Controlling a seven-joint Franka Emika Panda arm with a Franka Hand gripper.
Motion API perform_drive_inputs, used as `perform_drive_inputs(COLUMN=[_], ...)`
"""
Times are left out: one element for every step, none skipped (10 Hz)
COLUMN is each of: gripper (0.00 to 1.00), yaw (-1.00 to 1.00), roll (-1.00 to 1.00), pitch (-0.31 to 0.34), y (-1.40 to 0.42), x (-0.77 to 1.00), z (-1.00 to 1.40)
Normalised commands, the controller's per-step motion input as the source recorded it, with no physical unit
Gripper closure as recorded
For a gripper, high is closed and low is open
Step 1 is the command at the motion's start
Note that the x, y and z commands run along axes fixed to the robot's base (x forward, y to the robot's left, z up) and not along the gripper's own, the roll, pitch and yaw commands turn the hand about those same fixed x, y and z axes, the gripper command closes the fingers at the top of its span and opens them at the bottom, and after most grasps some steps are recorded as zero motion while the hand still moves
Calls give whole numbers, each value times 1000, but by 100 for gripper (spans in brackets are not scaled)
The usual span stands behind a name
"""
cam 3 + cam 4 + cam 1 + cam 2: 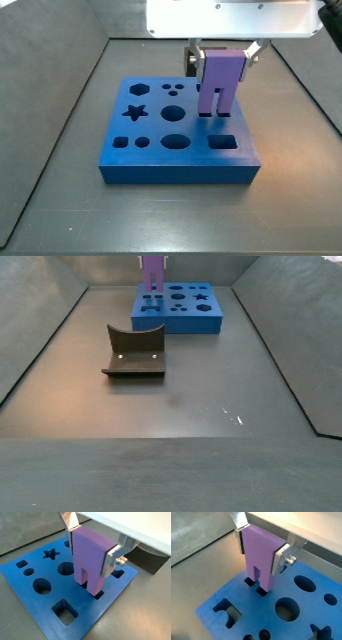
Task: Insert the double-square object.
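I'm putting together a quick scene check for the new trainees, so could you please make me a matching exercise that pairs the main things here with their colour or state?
Column 1:
1. double-square object
2. board
3. curved holder
4. gripper

Column 2:
A. blue, with shaped holes on top
B. dark grey, standing on the floor apart from the board
C. purple, upright, prongs at two square holes in the board
D. above the board, jaws shut on the purple block's upper part

Pairs: 1-C, 2-A, 3-B, 4-D
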Motion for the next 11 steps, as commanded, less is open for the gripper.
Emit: perform_drive_inputs(gripper=[100,100,100,100,100,100,100,100,100,100,100], yaw=[0,0,0,0,0,63,83,29,0,0,0], roll=[133,149,110,101,109,109,87,111,149,116,96], pitch=[79,41,24,24,19,0,0,0,-19,-23,-3], y=[0,9,54,54,109,160,94,0,-86,-100,-109], x=[280,146,66,60,40,-46,-11,37,146,186,103], z=[-406,-420,-369,-360,-406,-369,-366,-574,-811,-791,-637])
